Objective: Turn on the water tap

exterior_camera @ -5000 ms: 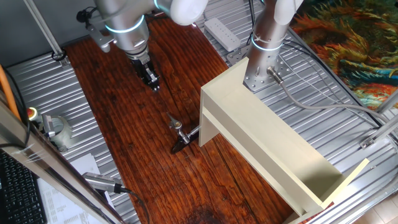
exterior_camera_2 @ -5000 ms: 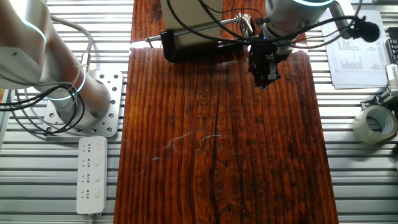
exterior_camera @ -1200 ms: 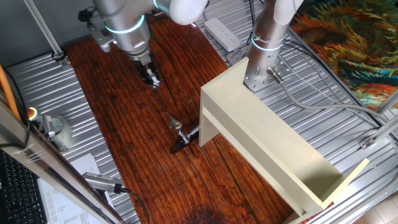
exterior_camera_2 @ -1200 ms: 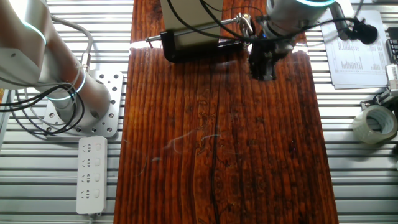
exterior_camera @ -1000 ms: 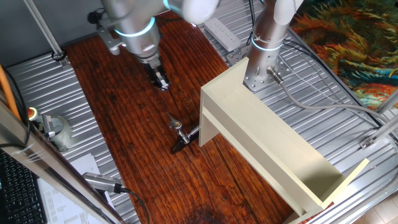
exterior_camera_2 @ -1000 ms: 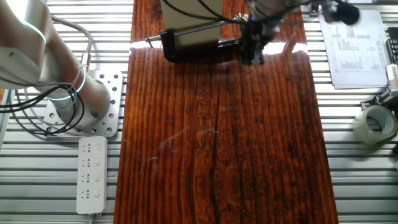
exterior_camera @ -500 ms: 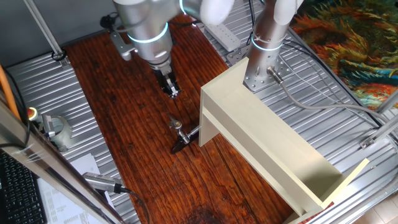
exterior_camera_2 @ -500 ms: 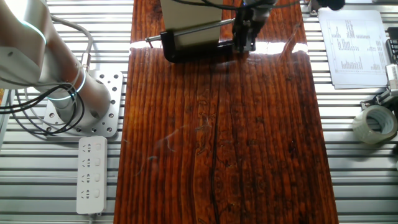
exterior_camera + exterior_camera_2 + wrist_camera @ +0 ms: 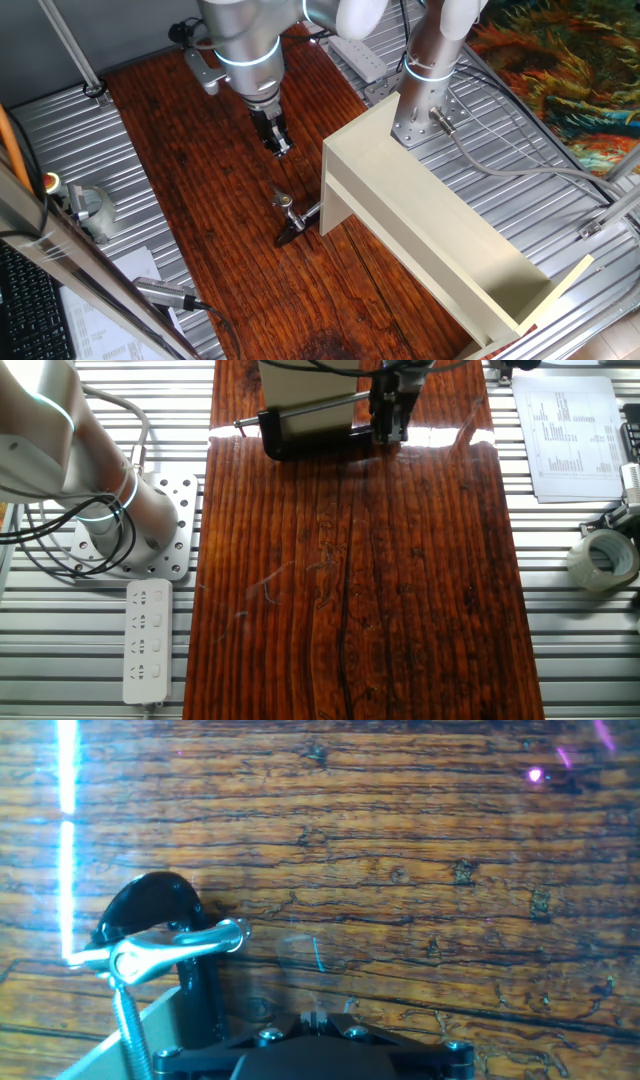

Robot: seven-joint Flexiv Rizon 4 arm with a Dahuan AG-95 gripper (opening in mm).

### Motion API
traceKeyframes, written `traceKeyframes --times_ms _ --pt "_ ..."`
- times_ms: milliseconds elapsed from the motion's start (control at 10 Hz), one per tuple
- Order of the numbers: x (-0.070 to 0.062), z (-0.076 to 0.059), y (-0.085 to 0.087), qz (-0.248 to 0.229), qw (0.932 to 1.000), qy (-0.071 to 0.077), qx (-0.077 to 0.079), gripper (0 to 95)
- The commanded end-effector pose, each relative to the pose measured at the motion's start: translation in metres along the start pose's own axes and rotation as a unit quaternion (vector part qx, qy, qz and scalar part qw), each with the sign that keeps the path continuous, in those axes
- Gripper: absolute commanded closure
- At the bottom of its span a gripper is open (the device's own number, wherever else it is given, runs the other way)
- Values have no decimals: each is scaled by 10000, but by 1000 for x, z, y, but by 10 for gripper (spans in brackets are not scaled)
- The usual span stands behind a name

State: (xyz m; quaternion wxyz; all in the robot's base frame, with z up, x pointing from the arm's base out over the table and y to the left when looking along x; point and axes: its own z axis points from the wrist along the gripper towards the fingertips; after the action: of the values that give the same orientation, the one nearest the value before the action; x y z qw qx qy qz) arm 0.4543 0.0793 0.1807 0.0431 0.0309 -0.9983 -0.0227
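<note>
The water tap stands at the end of the cream box [image 9: 430, 220]. It has a thin silvery lever [image 9: 283, 198] and a black curved frame [image 9: 290, 232] on the wooden board. My gripper [image 9: 279, 147] hangs shut and empty a short way behind and above the lever, apart from it. In the hand view the lever [image 9: 165, 950] and frame [image 9: 150, 905] lie at the lower left, left of my closed fingertips [image 9: 315, 1015]. In the other fixed view my gripper [image 9: 388, 430] hides the lever end of the tap.
A second arm's base [image 9: 130, 525] and a power strip [image 9: 147, 640] sit left of the board. A tape roll [image 9: 603, 560] and papers [image 9: 570, 430] lie to the right. A silver-and-black pen-like tool [image 9: 165, 293] lies near the front left.
My gripper has moved across the board toward the cream box and the tap, and has closed. The tap's lever has not moved.
</note>
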Motion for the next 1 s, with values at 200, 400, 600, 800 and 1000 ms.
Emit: traceKeyframes --times_ms 200,400,600,800,1000 --pt "0 4 10 130 9999 -12 38 950" --pt "3 7 24 224 9997 -67 46 950" --pt "3 7 32 250 9996 -77 43 950" --pt "-3 0 42 325 9994 -81 30 950" --pt "-11 1 48 397 9992 -87 52 950"
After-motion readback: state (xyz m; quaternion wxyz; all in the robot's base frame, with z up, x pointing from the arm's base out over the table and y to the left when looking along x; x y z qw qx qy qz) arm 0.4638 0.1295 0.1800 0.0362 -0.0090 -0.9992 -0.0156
